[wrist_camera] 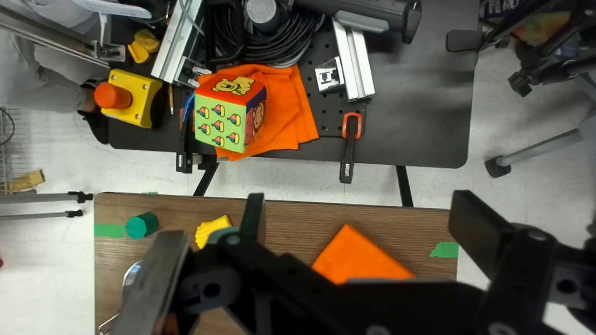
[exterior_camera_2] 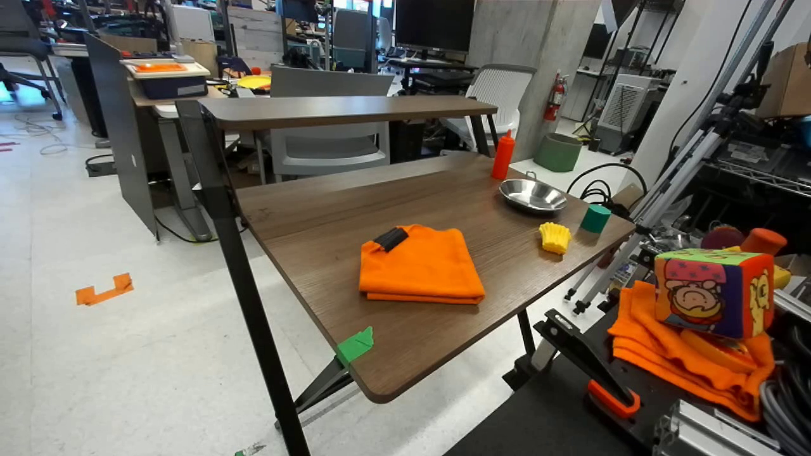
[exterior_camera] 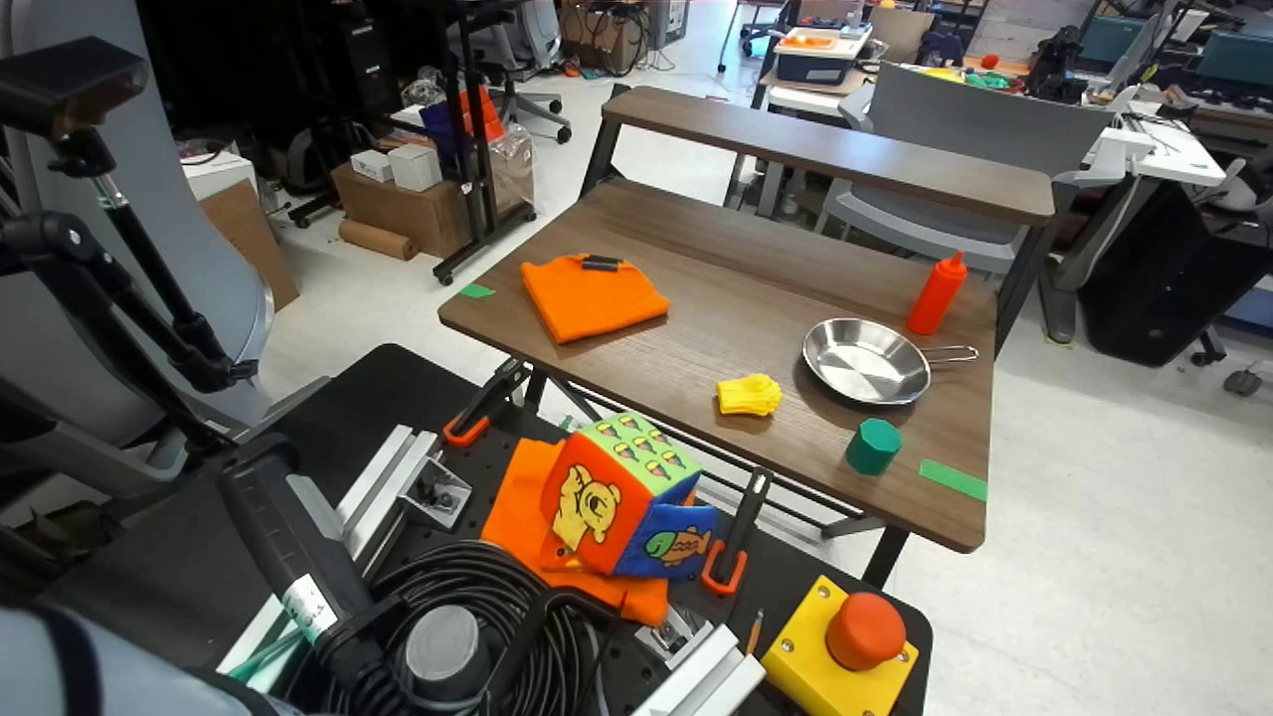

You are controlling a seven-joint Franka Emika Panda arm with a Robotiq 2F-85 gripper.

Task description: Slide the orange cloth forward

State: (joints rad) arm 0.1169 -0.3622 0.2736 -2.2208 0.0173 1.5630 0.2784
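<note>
Orange cloth (exterior_camera_2: 421, 267) matt; pan (exterior_camera: 865, 364) glossy metal.

In the wrist view, the gripper (wrist_camera: 358, 228) is seen, fingers (wrist_camera: 482, 232) spread wide, one overlapping a corner of the bench (wrist_camera: 293, 223), one its long edge.

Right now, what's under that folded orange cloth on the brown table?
The orange cloth rests on the brown tabletop, which shows around its edges in both exterior views. Anything else beneath is covered, so I can't tell.
</note>
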